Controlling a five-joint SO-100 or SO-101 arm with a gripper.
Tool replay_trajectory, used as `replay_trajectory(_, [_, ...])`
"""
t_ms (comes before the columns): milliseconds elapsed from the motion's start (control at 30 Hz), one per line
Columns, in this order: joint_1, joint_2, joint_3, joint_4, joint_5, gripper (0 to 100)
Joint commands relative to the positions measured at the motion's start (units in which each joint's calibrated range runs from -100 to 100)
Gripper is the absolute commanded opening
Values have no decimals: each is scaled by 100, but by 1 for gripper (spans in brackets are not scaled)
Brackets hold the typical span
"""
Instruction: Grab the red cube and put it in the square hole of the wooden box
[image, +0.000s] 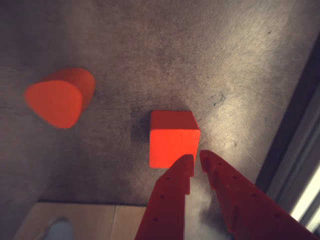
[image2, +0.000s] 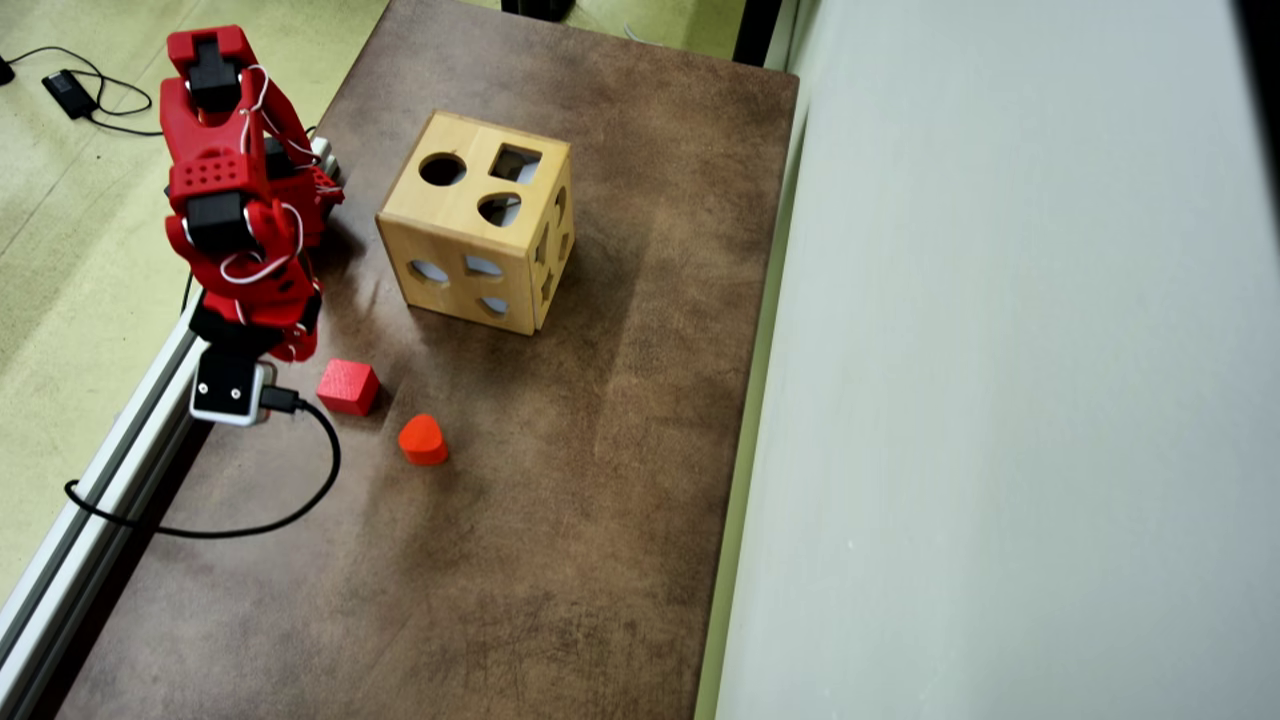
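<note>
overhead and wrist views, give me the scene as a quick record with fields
surface: brown table
cube: red cube flat on the table, not held
gripper: gripper slightly open, tips at the cube's near edge in the wrist view
box: wooden box upright, square hole on top
other: rounded orange-red block beside the cube, apart from it

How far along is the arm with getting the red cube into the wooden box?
Nothing is finished yet. The red cube sits on the brown table, not gripped. In hand: the gripper is right at the cube, fingertips slightly apart and beside its near edge rather than around it. Left: close on the cube, lift, carry it to the wooden box and drop it through the square hole.
</note>
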Motion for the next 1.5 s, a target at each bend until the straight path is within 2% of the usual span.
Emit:
replay_trajectory(0, [-36, -138, 1017, -633, 10, 3])
replay_trajectory(100, [-28, -333, 1634, -1019, -20, 3])
replay_trajectory(333, [-222, -1692, 2645, -1196, -547, 3])
replay_trajectory(767, [-251, -1896, 2698, -1188, -562, 5])
replay_trajectory(867, [-244, -1896, 2698, -1155, -552, 12])
replay_trajectory(1033, [83, -1802, 2743, -1123, -513, 30])
replay_trajectory(1133, [209, -1794, 2743, -1171, -508, 36])
replay_trajectory(1467, [217, -1344, 2698, -1188, -527, 38])
